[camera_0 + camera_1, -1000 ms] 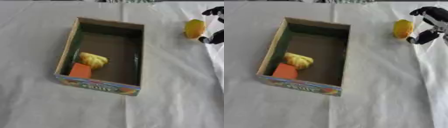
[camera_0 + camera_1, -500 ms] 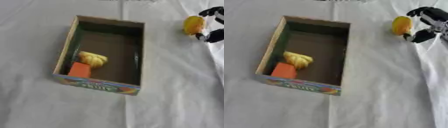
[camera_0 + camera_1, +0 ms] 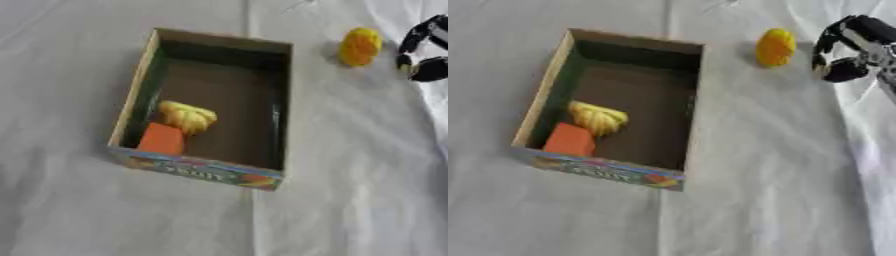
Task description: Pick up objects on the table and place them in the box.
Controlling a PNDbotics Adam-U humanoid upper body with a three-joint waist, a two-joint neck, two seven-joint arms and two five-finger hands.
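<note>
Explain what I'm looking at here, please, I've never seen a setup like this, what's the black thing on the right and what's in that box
Both pictures show the same moment, taken by the two eyes of a camera in a humanoid robot's head, looking down at a table covered with a white cloth. The black thing is the robot's right hand, a hand with fingers and a thumb, steered by a person. Its fingers are curved but hold nothing. Just left of it, apart from it, a yellow object lies on the cloth. The open cardboard box has a printed front and already holds two things at its near end: an orange block and a yellow bunched item beside it. The left hand does not show.
</note>
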